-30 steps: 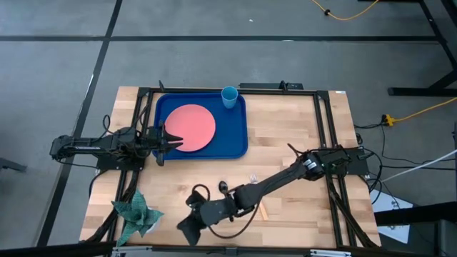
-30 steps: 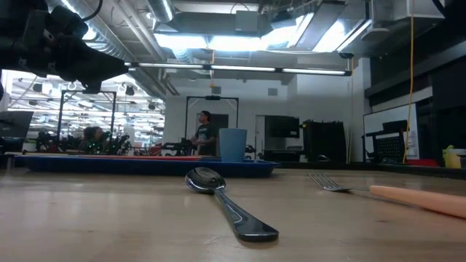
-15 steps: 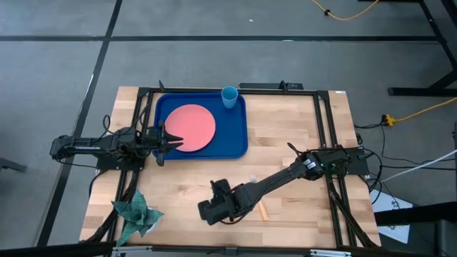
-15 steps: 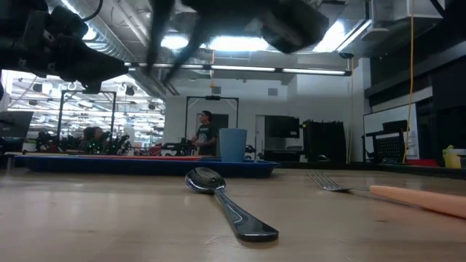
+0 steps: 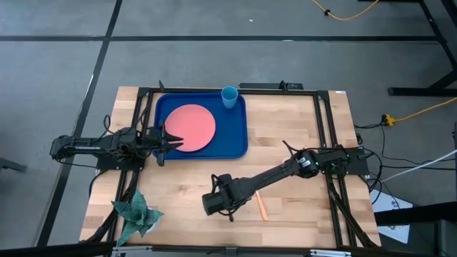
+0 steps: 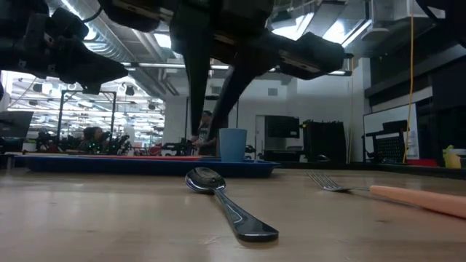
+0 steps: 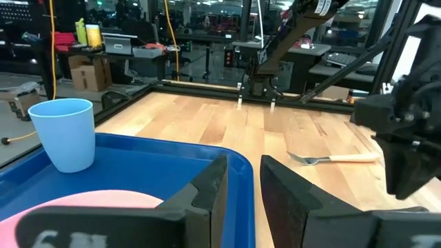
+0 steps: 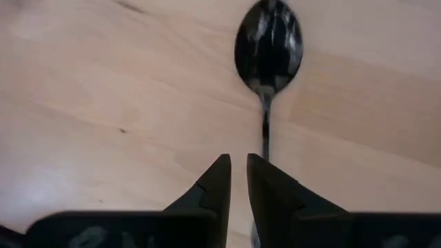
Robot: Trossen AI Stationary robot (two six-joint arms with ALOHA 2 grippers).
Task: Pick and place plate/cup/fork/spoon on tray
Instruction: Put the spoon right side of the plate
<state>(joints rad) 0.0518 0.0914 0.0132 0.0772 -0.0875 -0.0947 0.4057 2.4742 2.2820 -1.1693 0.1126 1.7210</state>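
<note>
The dark spoon [image 6: 218, 195] lies flat on the wooden table near its front; in the right wrist view its bowl [image 8: 269, 43] is beyond my fingertips. My right gripper [image 5: 212, 205] points down just above the spoon [image 6: 204, 137], slightly open and touching nothing, and it hides the spoon in the high view. The tan-handled fork [image 5: 261, 207] lies on the table to the right of the spoon. The pink plate [image 5: 191, 128] and blue cup [image 5: 229, 96] sit on the dark-blue tray [image 5: 239, 146]. My left gripper [image 5: 170, 140] waits open at the tray's left rim.
A green folded paper shape [image 5: 136, 212] lies at the table's near left corner. Black frame rails [image 5: 321, 121] run along the table's left, right and far sides. Bare wood shows between the tray and the fork.
My right gripper has swung from near the table's front edge toward the right and a little farther in. It has come down over the spoon, entering the low view from above. The spoon and fork have stayed where they were.
</note>
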